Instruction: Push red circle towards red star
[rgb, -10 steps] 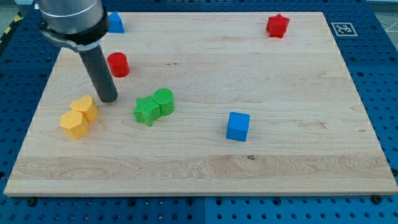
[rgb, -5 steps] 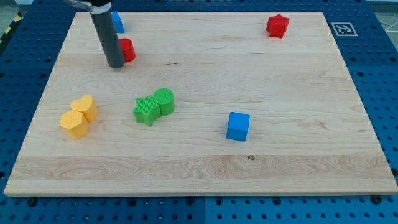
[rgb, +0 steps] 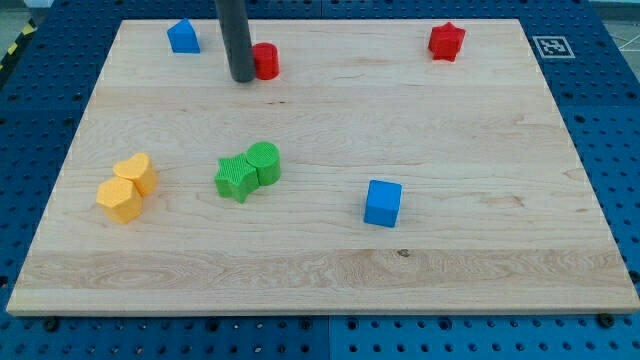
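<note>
Since the earlier frame, your tip (rgb: 242, 78) and red circle (rgb: 265, 61) have shifted rightward; the tip, gripping nothing, touches the circle's left. Red star (rgb: 446, 41) lies far right. Two blue, green, yellow blocks each.

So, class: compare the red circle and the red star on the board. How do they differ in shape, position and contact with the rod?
The red circle is a round cylinder; the red star has points. The red circle sits at the view's top, left of centre; the red star is near the top right corner. My tip is right against the red circle's left side, while the red star stands alone, far from it. Both are red and look similar in size.
</note>
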